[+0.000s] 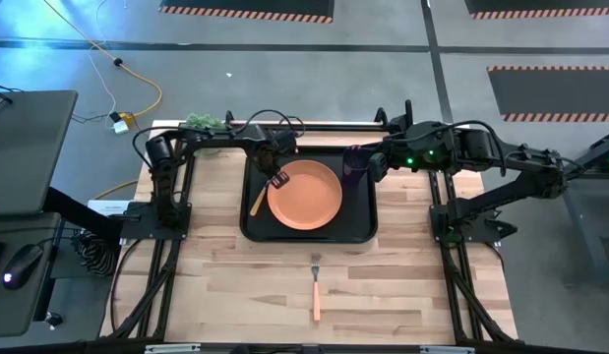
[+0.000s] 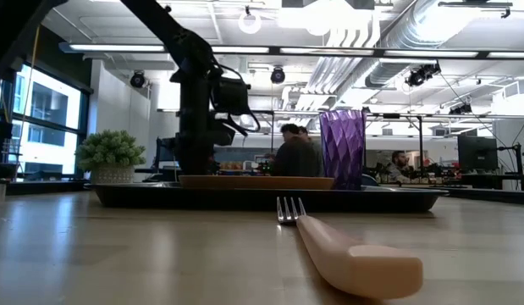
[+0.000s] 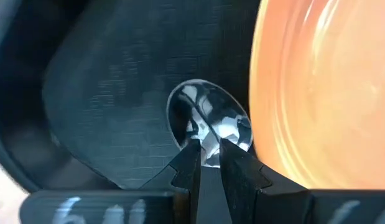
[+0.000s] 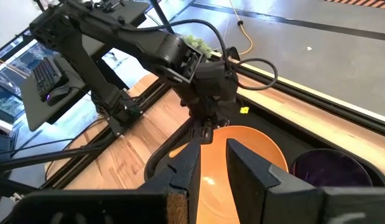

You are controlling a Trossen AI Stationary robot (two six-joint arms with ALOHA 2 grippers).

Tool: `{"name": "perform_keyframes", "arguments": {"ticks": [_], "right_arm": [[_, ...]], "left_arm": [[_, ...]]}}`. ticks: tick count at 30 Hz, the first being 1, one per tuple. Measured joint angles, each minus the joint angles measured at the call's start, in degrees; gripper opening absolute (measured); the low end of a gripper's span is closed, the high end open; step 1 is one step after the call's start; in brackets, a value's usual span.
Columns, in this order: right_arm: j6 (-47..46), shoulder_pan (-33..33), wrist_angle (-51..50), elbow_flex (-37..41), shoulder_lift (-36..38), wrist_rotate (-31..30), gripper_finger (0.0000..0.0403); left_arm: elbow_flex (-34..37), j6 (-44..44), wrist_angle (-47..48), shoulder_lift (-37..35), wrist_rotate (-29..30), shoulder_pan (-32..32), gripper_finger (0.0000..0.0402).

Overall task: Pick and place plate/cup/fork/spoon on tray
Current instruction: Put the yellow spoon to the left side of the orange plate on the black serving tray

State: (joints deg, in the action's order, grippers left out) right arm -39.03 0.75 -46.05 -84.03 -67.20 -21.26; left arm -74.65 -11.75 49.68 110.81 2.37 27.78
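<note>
The black tray (image 1: 359,228) lies at the table's far middle. On it sit the orange plate (image 1: 306,195) and, at the far right corner, the purple cup (image 1: 355,160). My left gripper (image 1: 277,180) points down at the plate's left rim, shut on the spoon (image 1: 258,200), whose yellow-orange handle slants toward the tray's left near side. The fork (image 1: 316,285) lies flat on the bare wood, near the front edge. My right gripper (image 4: 214,168) hangs raised beside the cup, open, with nothing between its fingers. My left gripper pinches the spoon between its two fingers right beside the silver bowl (image 3: 208,127), coming from above and pointing down. The bowl shows just past the fingertips (image 3: 191,163), over the tray floor at the plate's rim. Whether the spoon touches the tray I cannot tell.
A small potted plant (image 2: 111,154) stands at the table's far left corner. Bare wood (image 1: 225,285) spreads in front of the tray on both sides of the fork. People sit at desks (image 2: 295,152) in the room beyond the table.
</note>
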Motion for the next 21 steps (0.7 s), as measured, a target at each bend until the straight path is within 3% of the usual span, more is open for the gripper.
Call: {"name": "perform_keyframes", "arguments": {"ticks": [21], "right_arm": [[0.0,0.0,0.3,0.0,0.0,0.0,0.0067]], "left_arm": [[0.0,0.0,-0.1,0.3,0.4,0.3,0.0051]]}}
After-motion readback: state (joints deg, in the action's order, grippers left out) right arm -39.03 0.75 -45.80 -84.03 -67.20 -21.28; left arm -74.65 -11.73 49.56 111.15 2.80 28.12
